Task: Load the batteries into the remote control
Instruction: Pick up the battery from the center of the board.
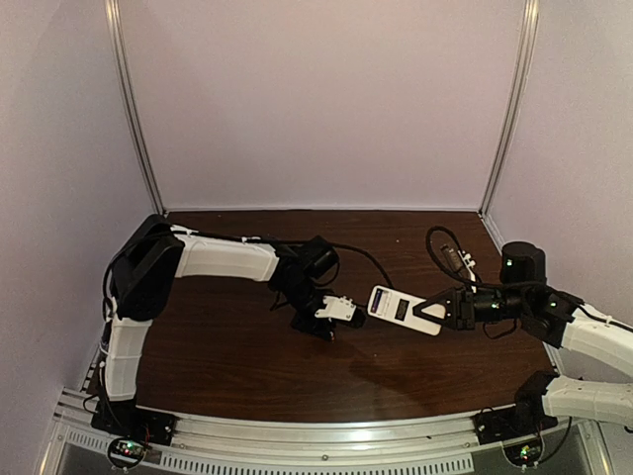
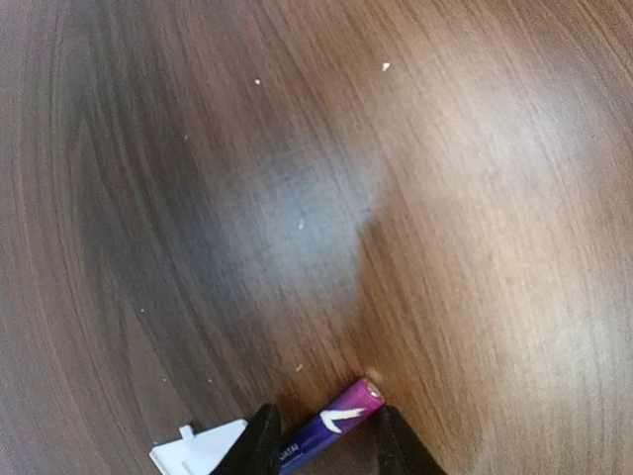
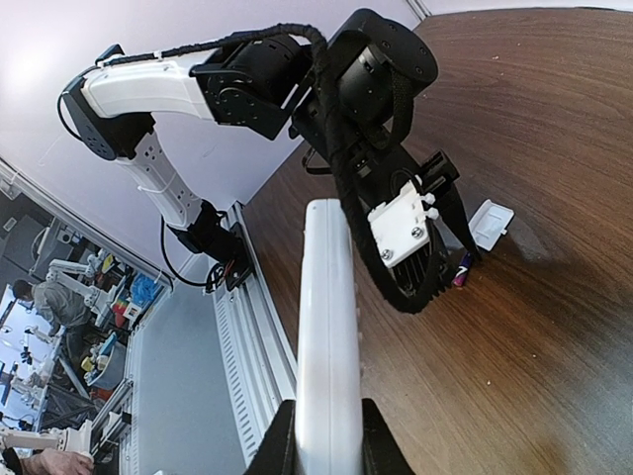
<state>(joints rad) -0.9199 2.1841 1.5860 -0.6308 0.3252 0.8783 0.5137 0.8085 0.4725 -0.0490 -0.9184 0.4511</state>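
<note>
Nearest the left wrist camera, the left gripper (image 2: 321,433) shows only two dark fingers (image 2: 259,445) at the bottom edge. One battery (image 2: 334,421) lies slantwise between them, purple-blue, its reddish end touching the bench (image 2: 297,198). The jaws stand apart on either side of it. Whether they bear on it cannot be told. A white cover piece (image 2: 203,453) lies flat on the bench just left of the fingers.

From above, neither the battery nor the cover piece can be made out, as the gripper hides both. That view places the gripper near the middle of the bench. The left arm (image 1: 223,259) runs in from the left edge, its elbow raised and its wrist bent downward.

The right wrist camera confirms the battery, with the cover piece just beyond it towards the far edge.

The remote control (image 1: 404,310) is right of centre and clear of the surface, its shadow falling towards the near edge. Its upper face carries a dark rectangle. Its free end points at the left gripper, close but apart. The right wrist camera sees it edge-on.

The right gripper (image 1: 436,313) is clamped on the remote's right end, a finger pressed against each broad face. The right arm (image 1: 593,336) reaches in low from the right edge, its forearm near level.
</note>
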